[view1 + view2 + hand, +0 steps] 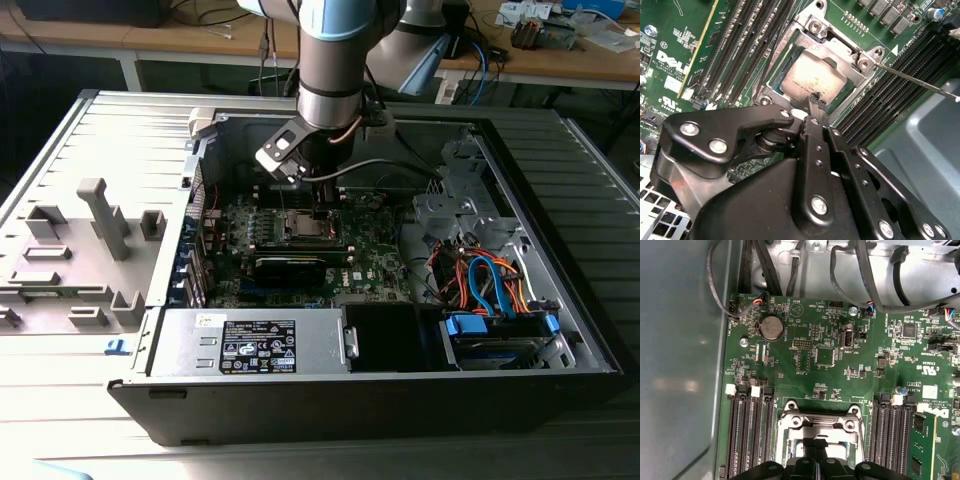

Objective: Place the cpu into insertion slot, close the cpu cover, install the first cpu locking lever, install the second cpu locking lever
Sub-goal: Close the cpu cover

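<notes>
In the second wrist view the cpu (807, 80), a silvery square chip, lies flat in the insertion slot (771, 84) on the green board. The cpu cover (832, 47), a thin metal frame, lies down around it. My gripper (816, 102) is shut with nothing between its fingers, and its tips sit at the cover's near edge, right by the chip. A thin wire locking lever (920, 82) sticks out from the socket corner over the memory slots. In the first wrist view the cover (817, 422) and gripper (815, 446) appear again. In the exterior view the gripper (322, 208) stands over the slot (300, 228).
Long black memory slots (740, 45) flank the socket on both sides. The grey power supply box (250, 345) lies along the case's front edge. A drive cage with blue and orange cables (495, 290) is at the exterior view's right. A grey fixture tray (80, 250) sits outside the case.
</notes>
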Tool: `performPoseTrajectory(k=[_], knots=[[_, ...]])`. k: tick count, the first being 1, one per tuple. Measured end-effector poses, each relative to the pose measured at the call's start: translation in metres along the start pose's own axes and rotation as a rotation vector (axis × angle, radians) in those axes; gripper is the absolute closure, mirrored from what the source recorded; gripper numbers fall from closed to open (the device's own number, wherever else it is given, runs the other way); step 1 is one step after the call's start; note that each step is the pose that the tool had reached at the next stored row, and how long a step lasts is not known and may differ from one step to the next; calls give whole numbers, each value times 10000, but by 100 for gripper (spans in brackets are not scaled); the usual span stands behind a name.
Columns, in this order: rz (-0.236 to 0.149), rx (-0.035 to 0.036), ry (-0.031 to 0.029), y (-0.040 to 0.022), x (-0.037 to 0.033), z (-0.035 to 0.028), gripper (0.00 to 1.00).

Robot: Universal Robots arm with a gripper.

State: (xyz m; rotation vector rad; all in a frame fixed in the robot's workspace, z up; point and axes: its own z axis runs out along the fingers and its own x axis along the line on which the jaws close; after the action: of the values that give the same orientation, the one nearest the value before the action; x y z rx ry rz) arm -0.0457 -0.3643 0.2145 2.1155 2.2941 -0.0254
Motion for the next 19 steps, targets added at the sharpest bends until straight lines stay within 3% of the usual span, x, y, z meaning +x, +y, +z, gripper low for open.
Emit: performPoseTrajectory(k=[4, 9, 13, 15, 19], knots=[[-1, 0, 0, -13, 2, 33, 89], [0, -1, 0, -76, 8, 68, 89], [1, -18, -3, -94, 8, 17, 89], [1, -44, -2, -133, 10, 8, 89], [2, -77, -7, -282, 22, 7, 89]])
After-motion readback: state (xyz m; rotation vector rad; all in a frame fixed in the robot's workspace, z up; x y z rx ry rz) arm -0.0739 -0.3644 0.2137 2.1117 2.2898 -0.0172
